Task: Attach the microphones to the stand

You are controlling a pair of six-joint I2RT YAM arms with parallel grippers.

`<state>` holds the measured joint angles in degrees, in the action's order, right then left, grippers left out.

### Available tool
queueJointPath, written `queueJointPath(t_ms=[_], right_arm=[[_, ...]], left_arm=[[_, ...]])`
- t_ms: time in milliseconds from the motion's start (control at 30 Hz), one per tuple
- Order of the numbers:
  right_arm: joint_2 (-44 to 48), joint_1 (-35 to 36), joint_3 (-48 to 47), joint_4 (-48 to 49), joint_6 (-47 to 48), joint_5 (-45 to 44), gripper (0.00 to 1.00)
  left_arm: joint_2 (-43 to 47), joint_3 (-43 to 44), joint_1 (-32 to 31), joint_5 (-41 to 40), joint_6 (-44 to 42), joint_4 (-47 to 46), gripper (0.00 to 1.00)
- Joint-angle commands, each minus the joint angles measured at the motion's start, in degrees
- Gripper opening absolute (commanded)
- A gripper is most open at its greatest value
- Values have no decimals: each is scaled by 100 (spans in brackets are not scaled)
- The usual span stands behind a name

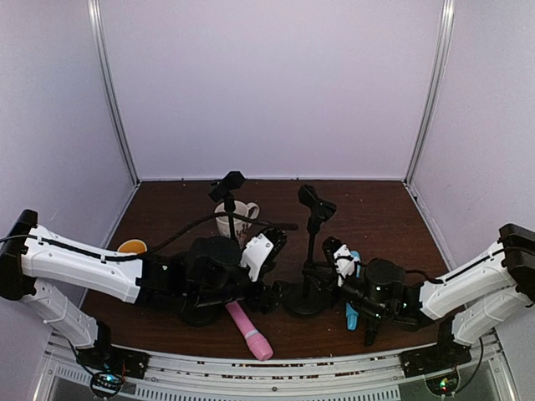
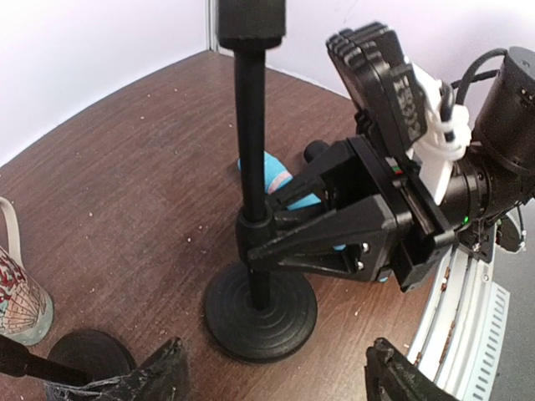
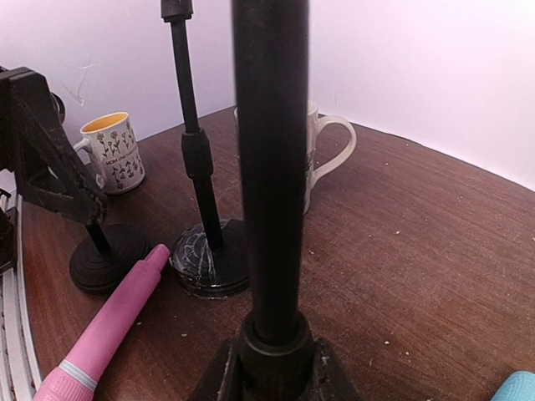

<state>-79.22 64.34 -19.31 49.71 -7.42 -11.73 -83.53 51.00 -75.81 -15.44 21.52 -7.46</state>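
Note:
A black stand (image 1: 311,251) rises at mid-table, with my right gripper (image 1: 316,269) shut on the collar of its pole (image 3: 269,167). In the left wrist view the same stand's round base (image 2: 261,311) lies just beyond my open left gripper (image 2: 276,380), which holds nothing. The left gripper (image 1: 272,294) sits just left of that base. A pink microphone (image 1: 249,330) lies flat near the front edge, also in the right wrist view (image 3: 109,330). A light blue microphone (image 1: 354,301) lies behind the right gripper, partly hidden (image 2: 272,175).
A second stand with a taped base (image 3: 209,255) stands to the left, its clip (image 1: 227,188) up high. Another small black base (image 3: 109,259) sits by it. A white mug (image 1: 236,219) and a yellow-lined mug (image 1: 131,246) stand behind.

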Motion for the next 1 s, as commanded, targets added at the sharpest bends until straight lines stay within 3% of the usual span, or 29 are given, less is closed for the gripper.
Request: queueJointPath(t_ms=[0,133,233,467,767,967], right_arm=[[-257,-157,-182,1087,-19,239,0],[-549,-213,-166,1232,-125,273,0],[-708,-219,-178,1273,-166,297,6],[-512,-212,-182,946,-241,318,40],[658,-56,60,-9,-754,260,62],[1660,828,413,-1117,-1030,-577,69]], left_arm=[[118,-91,-8,-40,-58,43,74],[128,-66,-13,-68,-94,67,74],[146,-64,-13,-85,-99,76,74],[271,-107,-13,-145,-128,157,74],[515,-103,-13,-344,-334,559,75],[721,-112,-13,-370,-639,980,79]])
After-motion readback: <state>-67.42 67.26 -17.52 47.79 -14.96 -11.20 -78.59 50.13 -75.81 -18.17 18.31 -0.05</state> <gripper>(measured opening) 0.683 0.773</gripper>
